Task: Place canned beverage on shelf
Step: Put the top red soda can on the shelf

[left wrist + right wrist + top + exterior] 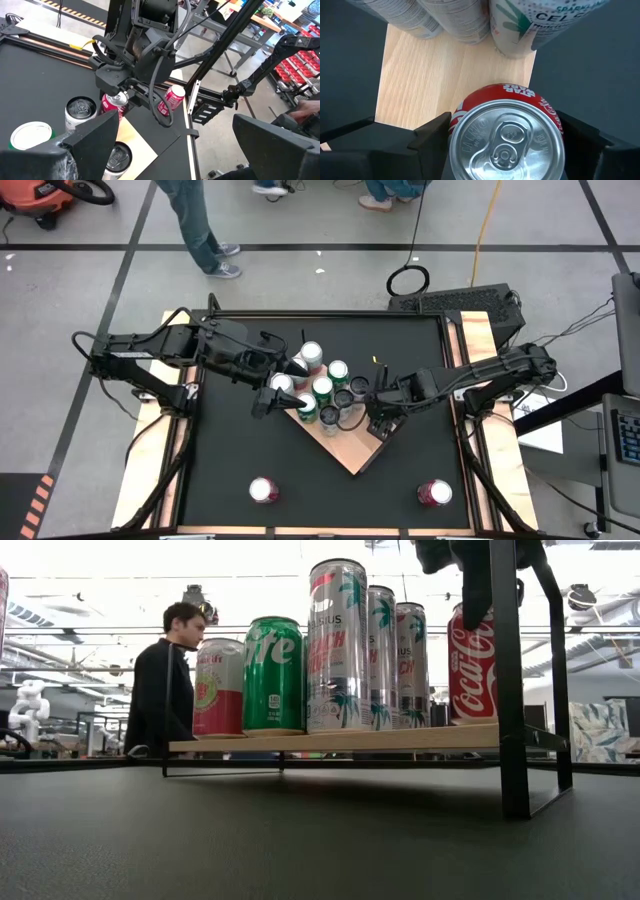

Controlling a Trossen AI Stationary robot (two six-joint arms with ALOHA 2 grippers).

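Observation:
The shelf (350, 455), a light-tan board with black corner rods, stands cornerwise at mid-table. Several cans stand on it, among them a green one (272, 675) and tall silver ones (337, 645). My right gripper (505, 145) is shut on a red cola can (472, 665) over the shelf's right part. My left gripper (282, 385) hovers open above the cans at the shelf's left corner. Nothing is between its fingers (90, 135). My right gripper pinches the red can's side wall (455, 117) just under the top rim, one finger on each side. The fingers (432, 137) come steeply from above. The can is upright, its base level with the board's top (440, 732). Whether it rests there I cannot tell.
Two loose cans stand near the table's front edge, a pink-white one (263, 490) and a red one (434, 493). A black shelf rod (510, 680) rises right beside the held can. A person (165, 680) stands beyond the table's far side.

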